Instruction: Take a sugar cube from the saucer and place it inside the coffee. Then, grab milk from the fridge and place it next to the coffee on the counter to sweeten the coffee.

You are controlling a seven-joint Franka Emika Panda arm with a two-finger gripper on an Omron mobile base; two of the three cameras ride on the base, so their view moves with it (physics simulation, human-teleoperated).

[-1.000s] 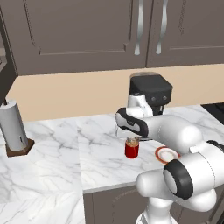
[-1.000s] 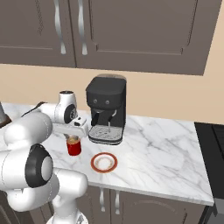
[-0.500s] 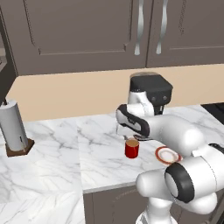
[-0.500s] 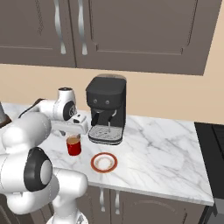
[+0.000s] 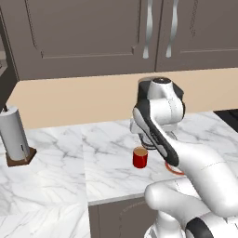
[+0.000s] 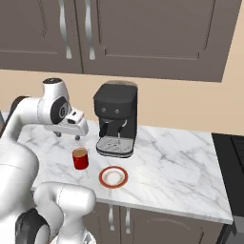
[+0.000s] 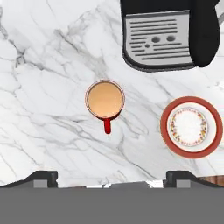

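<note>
1. Gripper [image 6: 76, 137] hangs above the coffee [image 6: 80, 158], at left-centre of the right base view; its fingertips [image 7: 42, 177] stand far apart at the bottom corners of the hand view. Nothing lies between them and they touch nothing.

2. Coffee: red cup at centre of the hand view, handle pointing toward the bottom of the frame, tan liquid surface flat. No sugar cube can be made out on the surface; whether it sits below the liquid cannot be told.

3. Saucer [image 7: 190, 127]: right of centre in the hand view, red rim, white patterned middle, bare. It stands well apart from the cup on the counter [image 7: 48, 65], which reads as white veined marble.

4. Coffee machine [image 6: 116, 119]: upper centre of the right base view, just behind cup and saucer; its drip tray shows at the top of the hand view.

5. Judgement: with the saucer bare and the jaws wide and empty over the cup, the sugar step looks finished. Step in hand is to clear away and go for the milk.

6. To do it well: lift straight up before swinging, so neither finger clips the cup rim or its handle. Keep the wrist away from the machine's front. Leave the jaws spread, ready for the carton.

7. Fridge and milk: not located in these frames.
</note>
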